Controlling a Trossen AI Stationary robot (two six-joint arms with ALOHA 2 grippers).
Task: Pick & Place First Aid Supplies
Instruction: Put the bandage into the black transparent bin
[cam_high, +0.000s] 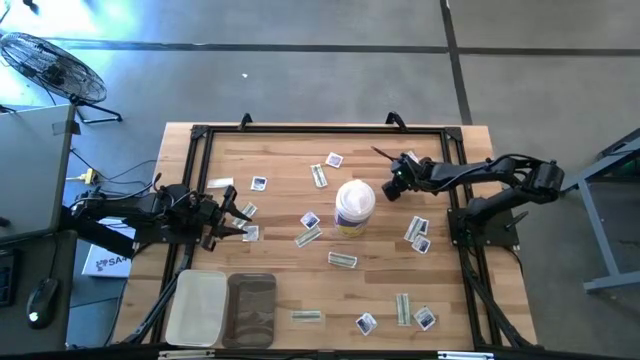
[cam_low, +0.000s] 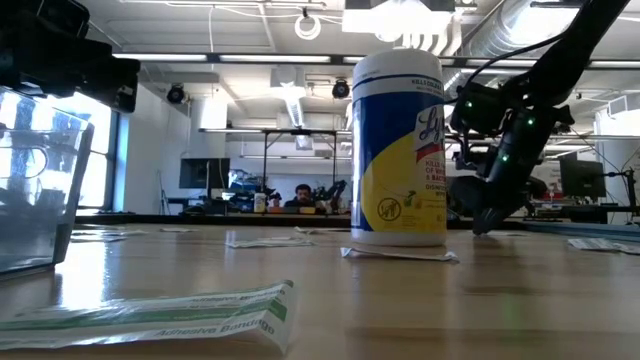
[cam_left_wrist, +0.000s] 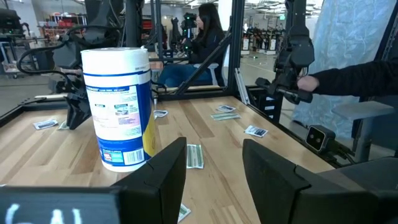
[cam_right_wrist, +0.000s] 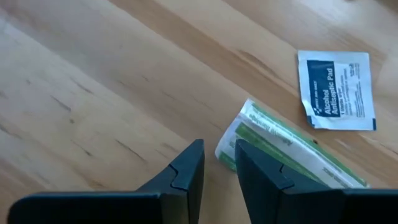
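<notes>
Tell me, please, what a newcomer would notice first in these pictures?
First, the tall canister with a white lid, upright in the middle of the wooden table, with small flat packets scattered all around it. Next, the right gripper, low over the table with its fingers slightly apart just before a green-white strip. The left gripper waits open at the table's left side.

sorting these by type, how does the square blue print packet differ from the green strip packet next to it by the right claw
The square white packet with dark blue print is short and roughly square; the narrow green-and-white strip packet is long and thin. The square packet lies clear of the right claw; the strip's end sits right at the claw's tips. Both lie flat on the wooden table.
</notes>
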